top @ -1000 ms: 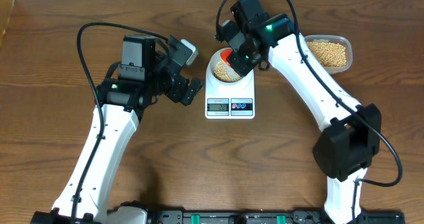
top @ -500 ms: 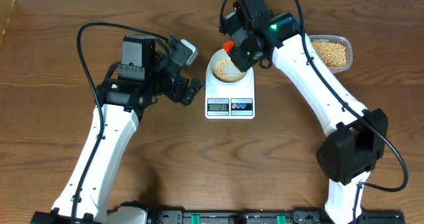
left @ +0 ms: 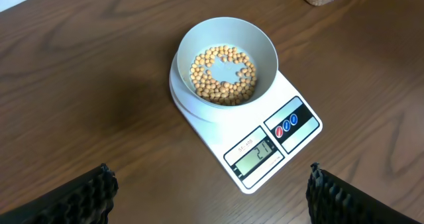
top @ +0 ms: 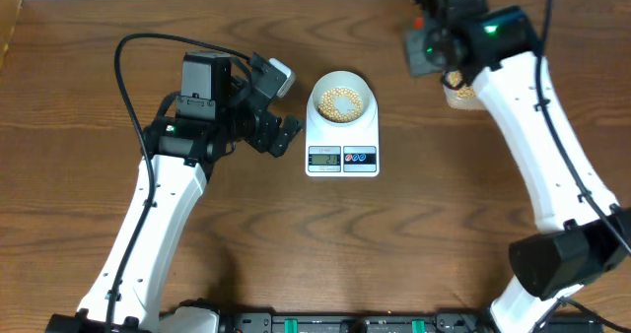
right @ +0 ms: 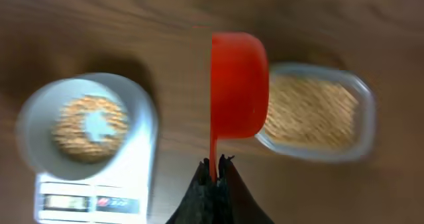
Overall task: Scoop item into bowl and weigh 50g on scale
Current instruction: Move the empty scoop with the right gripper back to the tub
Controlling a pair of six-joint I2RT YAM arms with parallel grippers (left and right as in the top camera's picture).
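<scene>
Currently the beans (left: 224,75) lie in a shallow layer in the bowl (left: 225,33), and the bowl sits on the scale (left: 225,141). Display reads 21. The scale is near the middle of the worktop (top: 414,234), about mid-width. Right claw (right: 215,166) is clenched on the handle of a red scoop (right: 238,85) up by the far right corner, scoop head over bare table, short of the clear tub (right: 318,111) of beans; that view is blurred. Left claw (top: 281,104) is released, jaws wide, holding nothing, just left of the scale.
</scene>
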